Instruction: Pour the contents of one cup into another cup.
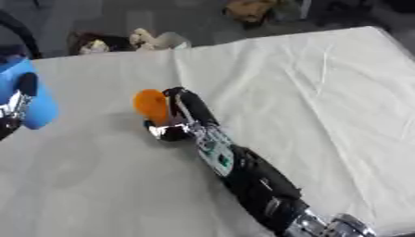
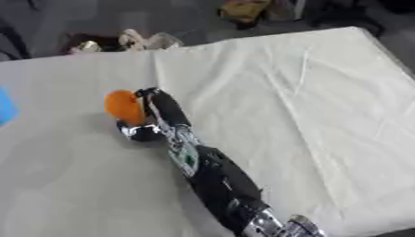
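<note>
An orange cup [image 1: 152,106] stands on the white table near the middle left. My right hand [image 1: 180,118] reaches in from the lower right and is shut on the orange cup, with fingers and thumb curled round its right side. A blue cup [image 1: 34,95] is held up at the far left edge of the left eye view. My left hand [image 1: 15,109] is shut on the blue cup; only part of the hand shows. In the right eye view just a sliver of the blue cup [image 2: 5,109] appears.
A white cloth [image 1: 324,102] covers the table, with a crease running from the back edge toward the middle. Beyond the far edge lie soft toys [image 1: 150,39] and other clutter [image 1: 251,9] on the floor.
</note>
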Motion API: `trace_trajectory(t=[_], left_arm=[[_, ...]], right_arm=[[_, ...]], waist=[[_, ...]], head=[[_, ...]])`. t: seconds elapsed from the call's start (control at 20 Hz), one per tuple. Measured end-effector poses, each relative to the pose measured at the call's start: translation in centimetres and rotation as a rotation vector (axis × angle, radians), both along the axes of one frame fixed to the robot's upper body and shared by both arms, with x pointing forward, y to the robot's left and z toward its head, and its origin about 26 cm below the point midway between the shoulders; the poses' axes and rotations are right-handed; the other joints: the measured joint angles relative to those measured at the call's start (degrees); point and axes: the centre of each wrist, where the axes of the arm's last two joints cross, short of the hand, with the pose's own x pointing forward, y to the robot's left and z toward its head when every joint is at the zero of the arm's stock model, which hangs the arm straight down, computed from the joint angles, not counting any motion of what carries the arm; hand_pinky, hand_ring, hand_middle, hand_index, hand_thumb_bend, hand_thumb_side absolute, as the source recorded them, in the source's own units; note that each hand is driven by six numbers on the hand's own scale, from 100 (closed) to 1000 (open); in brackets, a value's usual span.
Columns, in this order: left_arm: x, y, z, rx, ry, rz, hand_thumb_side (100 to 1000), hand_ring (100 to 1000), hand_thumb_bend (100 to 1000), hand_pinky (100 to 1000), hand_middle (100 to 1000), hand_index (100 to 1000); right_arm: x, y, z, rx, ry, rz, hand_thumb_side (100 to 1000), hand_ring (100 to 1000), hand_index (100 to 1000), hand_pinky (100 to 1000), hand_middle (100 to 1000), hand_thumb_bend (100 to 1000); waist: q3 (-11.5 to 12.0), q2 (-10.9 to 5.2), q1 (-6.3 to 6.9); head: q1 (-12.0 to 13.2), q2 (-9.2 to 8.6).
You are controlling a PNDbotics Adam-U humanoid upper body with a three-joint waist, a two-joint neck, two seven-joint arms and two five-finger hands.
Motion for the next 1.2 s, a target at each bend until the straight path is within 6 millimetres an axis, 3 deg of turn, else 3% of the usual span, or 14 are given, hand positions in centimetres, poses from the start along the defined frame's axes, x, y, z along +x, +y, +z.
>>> trace_trajectory(t=[0.55,1.2], left_arm=[[-0.3,1.1,0.9,0.07,-0.025,0.008,511,240,100,102,218,821],[-0.8,1.9,3.1,0.384,-0.142,-0.029,413,222,100,100,200,760]], right_arm=[[-1.2,0.8,1.3,-0.012,0.019,0.161,260,831,396,856,262,100],[-3.7,2.5,1.0,-0.033,0.116,0.395,310,832,390,857,257,100]], waist=[[-1.4,-0.48,-0.14],[-3.1,-1.21,-0.05]], head=[[0.1,0.08],[0.7,0.09]])
